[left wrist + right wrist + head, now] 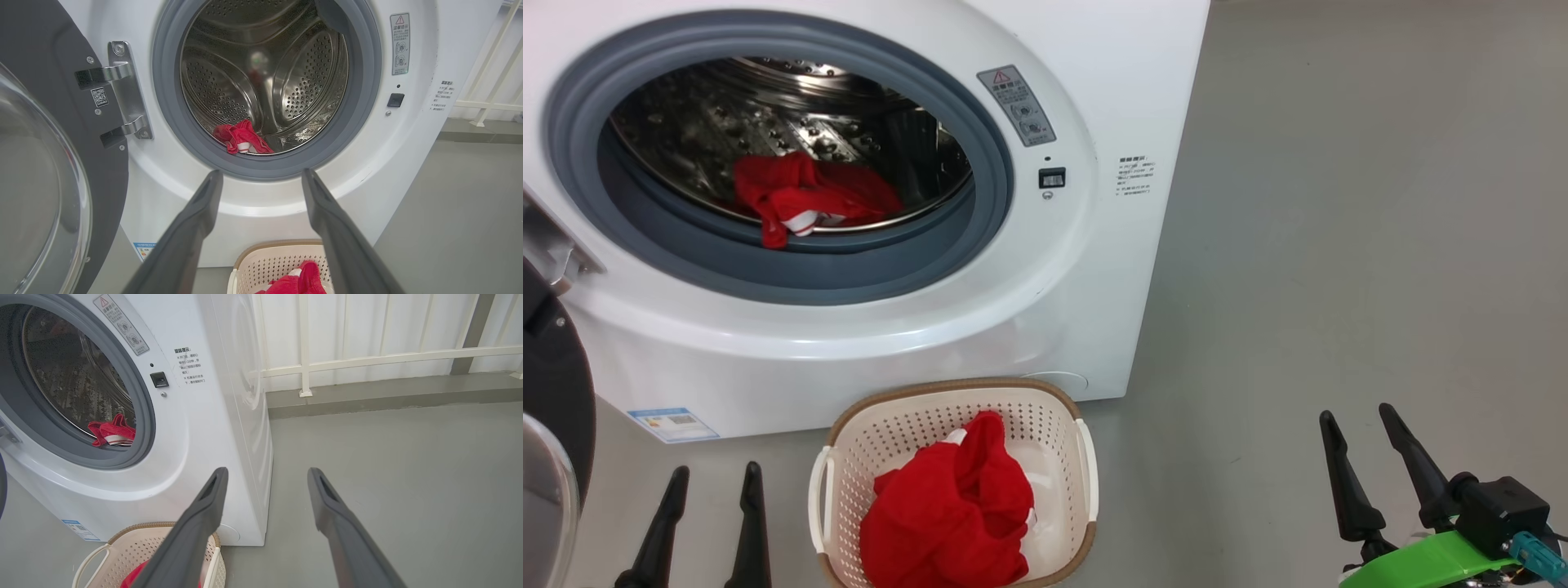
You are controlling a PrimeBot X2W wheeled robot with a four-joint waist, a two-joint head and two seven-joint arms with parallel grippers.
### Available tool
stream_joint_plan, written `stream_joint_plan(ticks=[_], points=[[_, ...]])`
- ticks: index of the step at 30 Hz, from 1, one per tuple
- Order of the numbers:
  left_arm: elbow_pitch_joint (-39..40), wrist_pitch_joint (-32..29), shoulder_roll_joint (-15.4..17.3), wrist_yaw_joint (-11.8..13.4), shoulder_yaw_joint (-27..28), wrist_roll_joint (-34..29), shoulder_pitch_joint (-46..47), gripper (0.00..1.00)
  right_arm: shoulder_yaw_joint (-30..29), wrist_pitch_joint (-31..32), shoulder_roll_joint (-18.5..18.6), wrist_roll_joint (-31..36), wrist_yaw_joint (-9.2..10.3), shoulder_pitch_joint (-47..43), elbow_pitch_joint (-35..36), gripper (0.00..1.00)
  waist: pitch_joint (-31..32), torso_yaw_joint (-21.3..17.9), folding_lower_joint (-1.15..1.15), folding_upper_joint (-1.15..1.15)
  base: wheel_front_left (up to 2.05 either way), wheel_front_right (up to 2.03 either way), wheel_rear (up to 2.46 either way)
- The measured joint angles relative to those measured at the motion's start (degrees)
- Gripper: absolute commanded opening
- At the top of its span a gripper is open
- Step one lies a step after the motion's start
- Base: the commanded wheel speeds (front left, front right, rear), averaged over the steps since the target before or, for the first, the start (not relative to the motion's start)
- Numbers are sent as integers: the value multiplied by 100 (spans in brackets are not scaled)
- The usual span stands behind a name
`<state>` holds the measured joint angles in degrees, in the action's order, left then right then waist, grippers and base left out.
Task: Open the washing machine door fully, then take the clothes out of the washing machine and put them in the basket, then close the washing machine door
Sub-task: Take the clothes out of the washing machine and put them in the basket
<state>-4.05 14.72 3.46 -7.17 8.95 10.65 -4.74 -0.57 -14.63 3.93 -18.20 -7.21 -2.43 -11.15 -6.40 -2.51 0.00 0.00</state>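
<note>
I am looking into the washing machine (pixel 1094 98) with its washing machine door (pixel 41 49) swung wide on the hinge side. One red garment (pixel 809 192) is lying at the front of the drum (pixel 727 114), with a fold drooping over the drum lip onto the grey gasket (pixel 792 278). A second red bundle (pixel 947 506) is already sitting in the basket (pixel 947 385), which is standing on the floor (pixel 1339 245) just in front of the machine. My left gripper (pixel 716 469) and right gripper (pixel 1357 412) are both hanging low, well apart from the drum. Their fingers are standing wide apart and holding nothing. I am judging the garment to be light, limp and thin, so it is likely going to sag and trail once lifted, and it could drag on the rubber or catch on the drum lip. I am thinking the best hold is the bunched crown of the heap, near the white trim band (pixel 805 220), where several layers are stacking up. The loose drooping edge looks like the wrong place, since a single layer may slip out of the smooth fingers. A pinch deep into the folds should carry the whole piece clear in one lift.
</note>
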Motion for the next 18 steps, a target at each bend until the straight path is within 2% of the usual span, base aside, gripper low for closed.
stream_joint_plan(ticks=[18], points=[[-94, 0, -33, 0, -94, -85, 27, 100, -19, 0, -34, 0, 0, 3, 21, 100, -159, 2, 0, 0, 0, 0, 0]])
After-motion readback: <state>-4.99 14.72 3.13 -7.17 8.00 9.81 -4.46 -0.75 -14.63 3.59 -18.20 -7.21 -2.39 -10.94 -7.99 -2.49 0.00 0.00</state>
